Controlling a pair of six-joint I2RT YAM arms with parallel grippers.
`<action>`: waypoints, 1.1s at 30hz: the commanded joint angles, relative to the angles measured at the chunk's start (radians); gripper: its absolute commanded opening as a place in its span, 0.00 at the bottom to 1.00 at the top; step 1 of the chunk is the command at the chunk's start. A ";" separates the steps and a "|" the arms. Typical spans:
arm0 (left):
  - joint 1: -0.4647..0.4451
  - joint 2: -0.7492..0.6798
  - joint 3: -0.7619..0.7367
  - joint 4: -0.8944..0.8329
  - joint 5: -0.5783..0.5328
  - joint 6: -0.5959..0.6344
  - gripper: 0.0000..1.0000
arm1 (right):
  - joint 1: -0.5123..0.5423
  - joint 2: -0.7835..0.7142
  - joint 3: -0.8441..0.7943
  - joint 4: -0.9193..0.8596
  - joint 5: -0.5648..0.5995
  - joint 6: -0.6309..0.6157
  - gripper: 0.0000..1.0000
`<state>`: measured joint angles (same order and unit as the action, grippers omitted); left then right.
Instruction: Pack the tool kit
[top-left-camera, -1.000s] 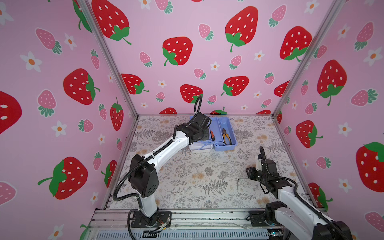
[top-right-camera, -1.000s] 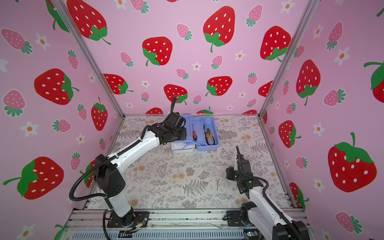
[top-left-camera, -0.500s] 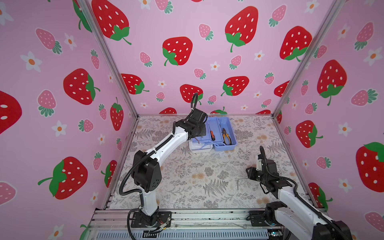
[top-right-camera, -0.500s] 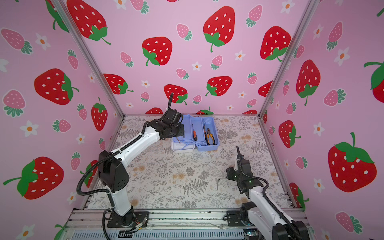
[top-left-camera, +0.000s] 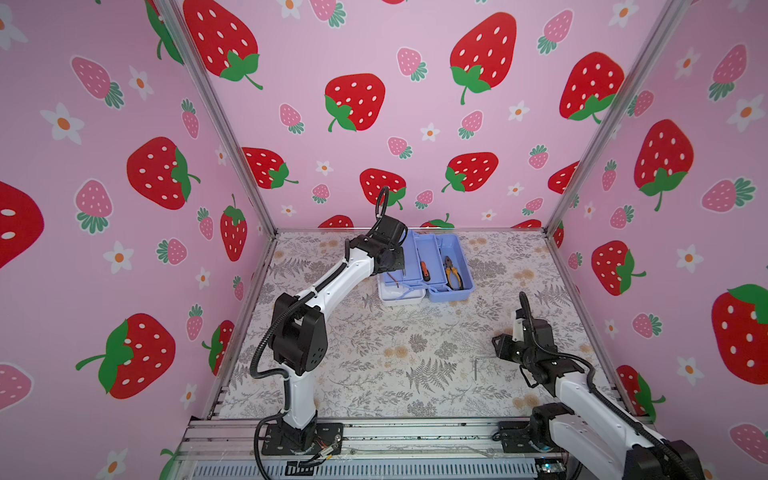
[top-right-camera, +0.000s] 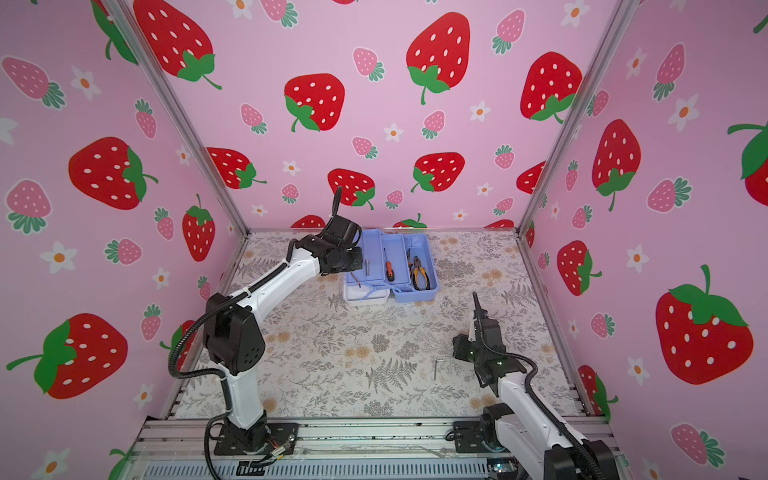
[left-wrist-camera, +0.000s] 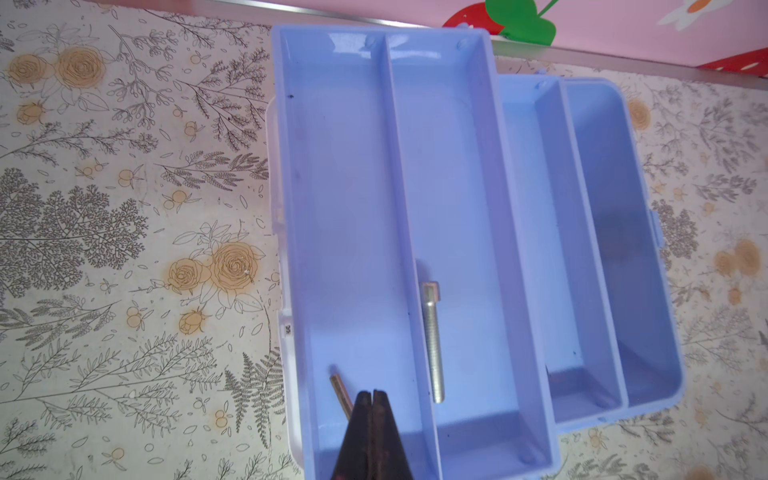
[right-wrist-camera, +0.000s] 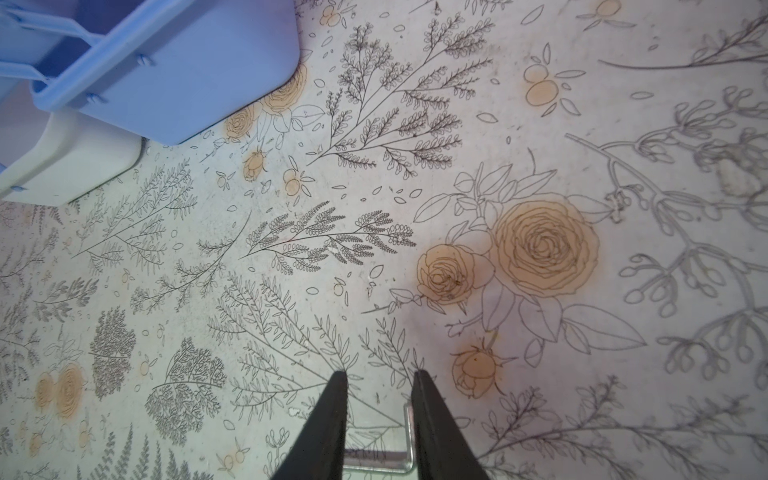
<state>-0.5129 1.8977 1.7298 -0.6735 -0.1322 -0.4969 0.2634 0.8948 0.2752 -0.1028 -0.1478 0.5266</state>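
The tool kit (top-left-camera: 432, 245) (top-right-camera: 392, 245) stands open at the back of the mat, its blue trays fanned out above the white lid (top-left-camera: 401, 296). A screwdriver (top-left-camera: 424, 270) and pliers (top-left-camera: 453, 272) lie in its right-hand trays. In the left wrist view a bolt (left-wrist-camera: 432, 345) rests in the upper tray (left-wrist-camera: 353, 187). My left gripper (left-wrist-camera: 372, 392) hangs shut over that tray, and a copper rod (left-wrist-camera: 338, 388) lies beside its tips, partly hidden. My right gripper (right-wrist-camera: 379, 374) is open low over the mat, with an L-shaped hex key (right-wrist-camera: 409, 436) (top-left-camera: 477, 368) lying between its fingers.
The pink strawberry walls close in the back and both sides. The kit's blue corner (right-wrist-camera: 187, 75) and white lid (right-wrist-camera: 70, 162) lie far ahead of the right gripper across the flowered mat (top-left-camera: 395, 353). A metal rail (top-left-camera: 415, 436) runs along the front.
The left arm's wrist has drawn back from above the kit's front towards the rear left, its jaws staying shut. The right arm has not moved.
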 joint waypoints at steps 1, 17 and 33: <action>-0.014 -0.112 -0.118 0.053 0.041 -0.042 0.10 | -0.007 0.007 -0.010 0.011 -0.004 -0.004 0.30; -0.069 -0.129 -0.235 0.139 0.098 -0.066 0.37 | -0.009 0.023 -0.011 0.013 -0.013 -0.006 0.31; -0.066 -0.060 -0.133 0.065 0.022 -0.063 0.16 | -0.009 0.000 -0.013 0.017 -0.018 -0.007 0.31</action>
<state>-0.5804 1.8267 1.5417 -0.5808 -0.0765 -0.5591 0.2630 0.8955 0.2710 -0.0879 -0.1585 0.5262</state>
